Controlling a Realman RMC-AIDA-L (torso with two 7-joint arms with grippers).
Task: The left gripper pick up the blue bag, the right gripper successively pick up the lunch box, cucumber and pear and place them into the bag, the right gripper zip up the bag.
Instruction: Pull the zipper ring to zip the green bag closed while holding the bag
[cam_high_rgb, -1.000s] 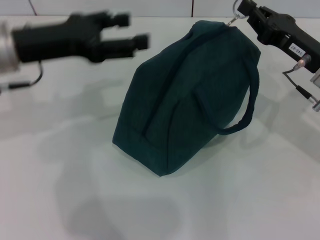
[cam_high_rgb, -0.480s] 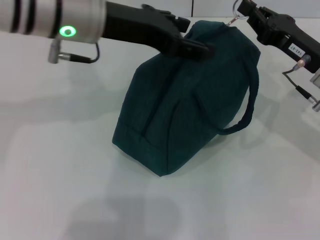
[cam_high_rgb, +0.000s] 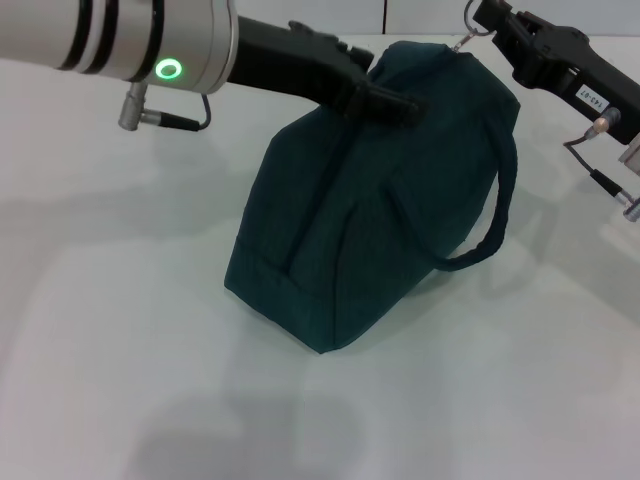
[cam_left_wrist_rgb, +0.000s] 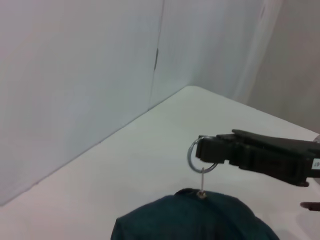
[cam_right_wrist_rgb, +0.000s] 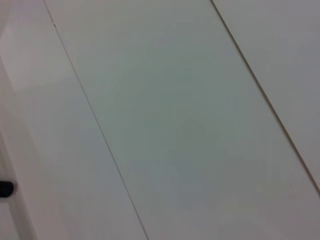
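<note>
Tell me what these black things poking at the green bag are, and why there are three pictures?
They are a robot's two hands, each a black claw on an arm. One picture comes from a camera on its head; the other two from cameras on its wrists.

On the white table lies a zipped blue bag. The left hand rests against the bag's top. The right hand pinches the ring zip pull at the bag's end; the left wrist camera shows that closely. The right wrist camera sees only white wall.
</note>
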